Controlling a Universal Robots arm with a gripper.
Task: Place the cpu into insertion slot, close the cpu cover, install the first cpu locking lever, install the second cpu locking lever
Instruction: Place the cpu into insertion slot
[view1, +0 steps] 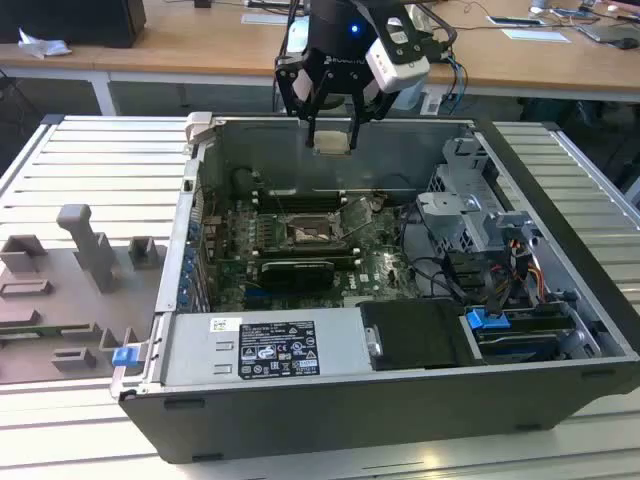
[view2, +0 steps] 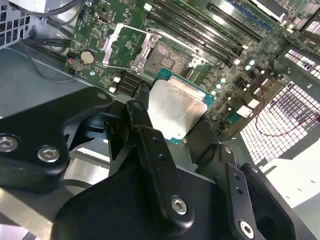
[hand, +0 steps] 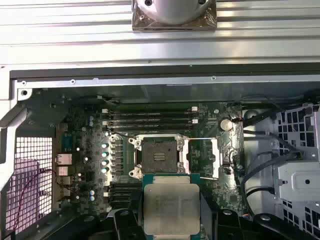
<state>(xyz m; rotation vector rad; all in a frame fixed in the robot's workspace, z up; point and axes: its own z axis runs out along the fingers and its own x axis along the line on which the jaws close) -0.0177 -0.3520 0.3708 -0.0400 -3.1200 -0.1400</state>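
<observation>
Black gripper (view1: 333, 138) clamps the silvery-beige square cpu (hand: 171, 209). In the exterior view, the dark-centred, metal-framed insertion slot (view1: 312, 232) lies at its six o'clock. The first wrist view shows the thin silvery cpu cover (hand: 216, 159) open.

arm (view1: 337, 22) up, hand (view1: 332, 137) pts straight down, clamped tight.
</observation>
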